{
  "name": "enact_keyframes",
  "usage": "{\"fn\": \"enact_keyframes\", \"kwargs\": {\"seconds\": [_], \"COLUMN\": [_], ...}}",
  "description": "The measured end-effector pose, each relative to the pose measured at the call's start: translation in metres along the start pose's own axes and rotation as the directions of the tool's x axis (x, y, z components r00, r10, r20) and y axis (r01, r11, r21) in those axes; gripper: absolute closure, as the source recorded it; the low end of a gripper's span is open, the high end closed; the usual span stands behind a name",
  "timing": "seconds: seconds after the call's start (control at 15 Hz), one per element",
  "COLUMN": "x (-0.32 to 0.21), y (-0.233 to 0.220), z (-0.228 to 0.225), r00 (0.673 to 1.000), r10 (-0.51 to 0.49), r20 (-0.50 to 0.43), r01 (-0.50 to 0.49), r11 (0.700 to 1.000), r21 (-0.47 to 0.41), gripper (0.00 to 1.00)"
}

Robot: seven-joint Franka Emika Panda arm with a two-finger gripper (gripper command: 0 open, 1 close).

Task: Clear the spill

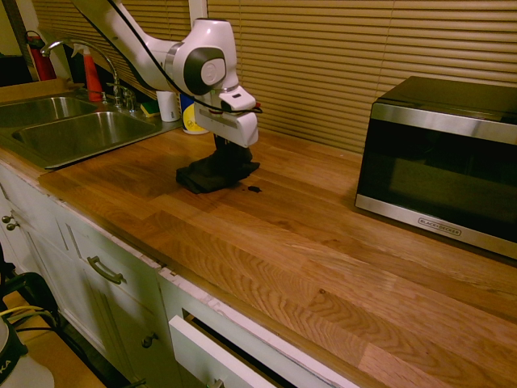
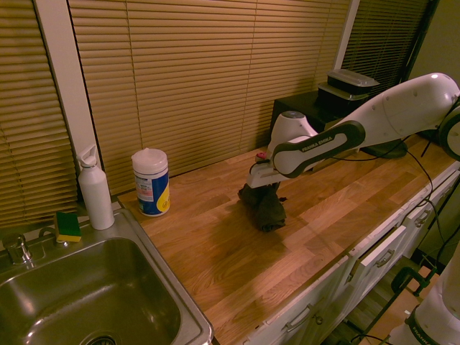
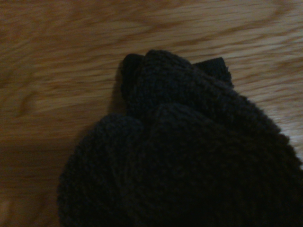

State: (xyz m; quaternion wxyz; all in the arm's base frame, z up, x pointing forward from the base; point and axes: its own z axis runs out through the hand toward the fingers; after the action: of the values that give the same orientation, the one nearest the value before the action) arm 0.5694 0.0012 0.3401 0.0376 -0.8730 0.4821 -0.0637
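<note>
One white arm reaches down over our wooden counter, and its fingers are sunk into a bunched dark cloth that sits heaped on the wood. We see them closed on the top fold of that cloth, which rises to a peak under them and spreads flat at its base. From the opposite side the same cloth hangs in a dark mound below the fingers, its lower edge resting on the counter. Up close, the cloth fills most of the wrist view, thick and nubbly, with bare wood grain beyond it.

Just beside the cloth, on the microwave side of the fingers, we make out a small dark blot of the spill on the wood, with a fainter fleck close to it. It lies apart from the cloth's edge by a narrow gap. We cannot tell whether more of the spill lies hidden beneath the cloth.

Well away from the fingers on one side stands a black and steel microwave. On the other side lies a steel sink, and near its rim stand a wipes canister, a white bottle and a green and yellow sponge
</note>
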Motion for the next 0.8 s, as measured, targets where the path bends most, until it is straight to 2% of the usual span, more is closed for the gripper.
{"fn": "enact_keyframes", "kwargs": {"seconds": [0.47, 0.8], "x": [0.086, 0.121], "y": [0.077, 0.115], "z": [-0.002, -0.003], "r00": [0.996, 0.992], "r10": [0.087, 0.123], "r20": [0.012, 0.029], "r01": [-0.087, -0.123], "r11": [0.996, 0.992], "r21": [0.007, 0.016], "gripper": [1.00, 1.00]}}
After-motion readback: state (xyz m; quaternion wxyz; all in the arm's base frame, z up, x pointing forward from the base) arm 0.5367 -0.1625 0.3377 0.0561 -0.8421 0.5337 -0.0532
